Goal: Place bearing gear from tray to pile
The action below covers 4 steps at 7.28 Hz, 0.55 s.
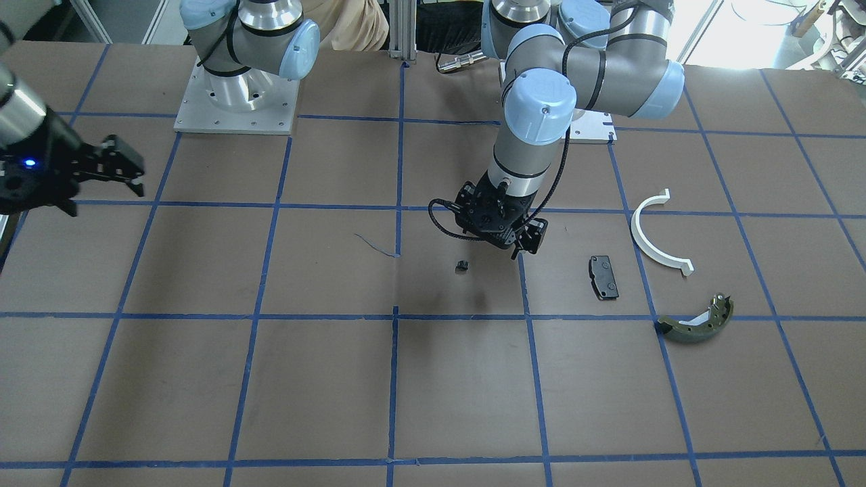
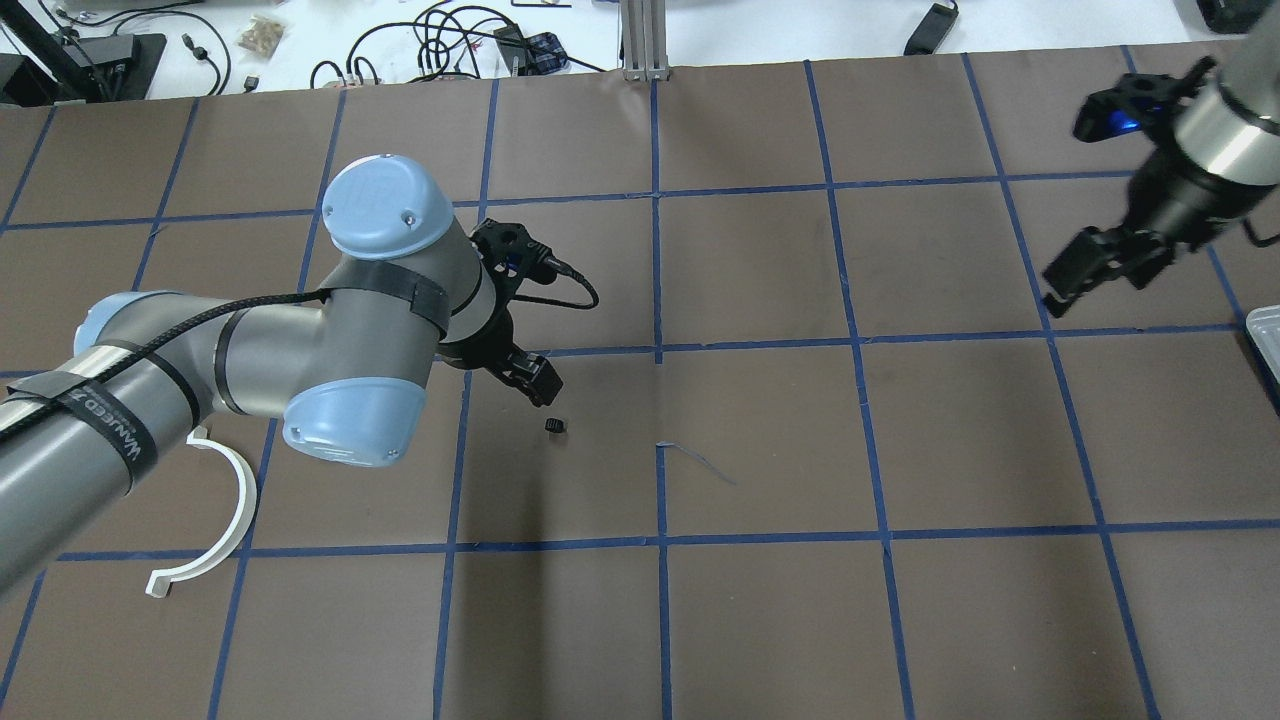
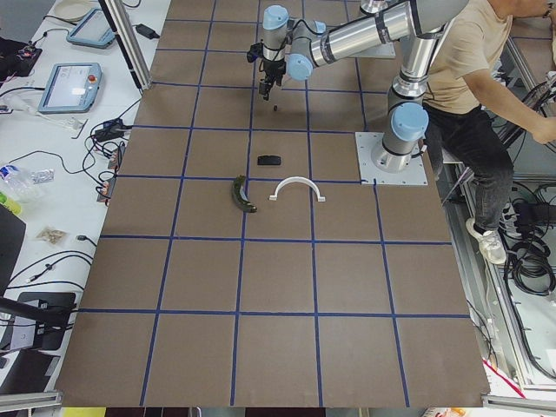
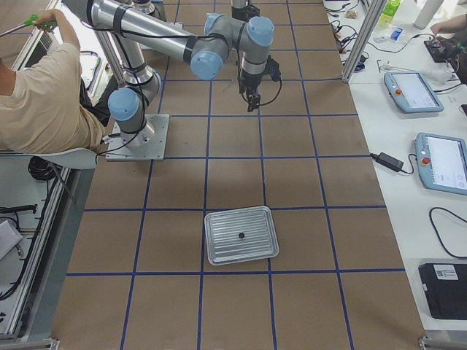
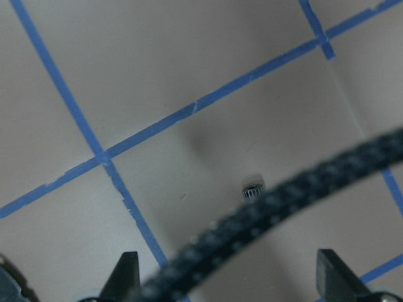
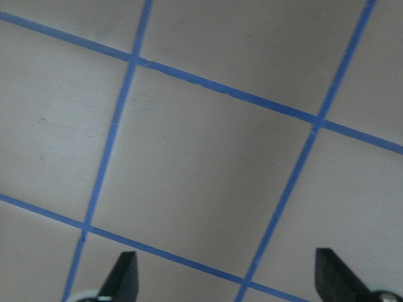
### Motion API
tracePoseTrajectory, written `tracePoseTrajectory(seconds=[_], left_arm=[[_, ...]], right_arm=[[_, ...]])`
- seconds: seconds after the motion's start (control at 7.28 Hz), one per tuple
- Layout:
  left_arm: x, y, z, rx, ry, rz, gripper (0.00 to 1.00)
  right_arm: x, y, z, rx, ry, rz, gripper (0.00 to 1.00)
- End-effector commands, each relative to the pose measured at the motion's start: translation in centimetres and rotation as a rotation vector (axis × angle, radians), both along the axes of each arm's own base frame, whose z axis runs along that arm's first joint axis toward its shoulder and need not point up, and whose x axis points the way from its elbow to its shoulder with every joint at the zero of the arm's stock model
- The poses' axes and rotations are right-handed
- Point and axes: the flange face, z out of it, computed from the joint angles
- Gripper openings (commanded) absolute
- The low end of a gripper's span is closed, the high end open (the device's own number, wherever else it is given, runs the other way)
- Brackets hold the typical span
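A small black bearing gear (image 1: 462, 266) lies on the brown table, also seen in the overhead view (image 2: 555, 426) and the left wrist view (image 5: 253, 190). My left gripper (image 1: 526, 243) (image 2: 538, 384) hovers just beside and above it, open and empty. The pile lies further to my left: a black pad (image 1: 603, 277), a white half-ring (image 1: 653, 237) and an olive brake shoe (image 1: 697, 321). The tray (image 4: 241, 235) holds one tiny black piece (image 4: 240, 235); only a sliver of the tray (image 2: 1265, 335) shows overhead. My right gripper (image 1: 132, 169) (image 2: 1095, 272) is open and empty in the air, short of the tray.
Blue tape lines grid the table. A thin bluish wire scrap (image 1: 375, 247) lies near the table's middle. A black cable (image 5: 264, 220) crosses the left wrist view. An operator (image 3: 469, 78) sits behind the robot bases.
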Motion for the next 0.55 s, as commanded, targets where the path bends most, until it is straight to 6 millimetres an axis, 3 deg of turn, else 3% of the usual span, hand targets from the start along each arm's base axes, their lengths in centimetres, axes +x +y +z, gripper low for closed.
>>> tracePoseTrajectory(seconds=[0.0, 0.14, 0.27, 0.41], left_arm=[[-1.3, -0.2, -3.6, 0.05, -0.004, -0.042, 1.0], [-1.9, -0.8, -4.4, 0.014, 0.004, -0.049, 1.0], [-2.0, -1.0, -5.9, 0.036, -0.002, -0.049, 1.0], [-2.1, -0.9, -7.1, 0.06, -0.011, -0.05, 1.0]], right_arm=[[-13.9, 3.6, -1.5, -0.025, -0.008, 0.034, 1.0], [-19.5, 3.1, -4.0, -0.088, 0.067, -0.029, 1.0], [-23.7, 2.7, -7.6, -0.09, 0.071, -0.072, 1.0], [-28.8, 4.5, -9.7, -0.116, 0.099, -0.147, 1.0]])
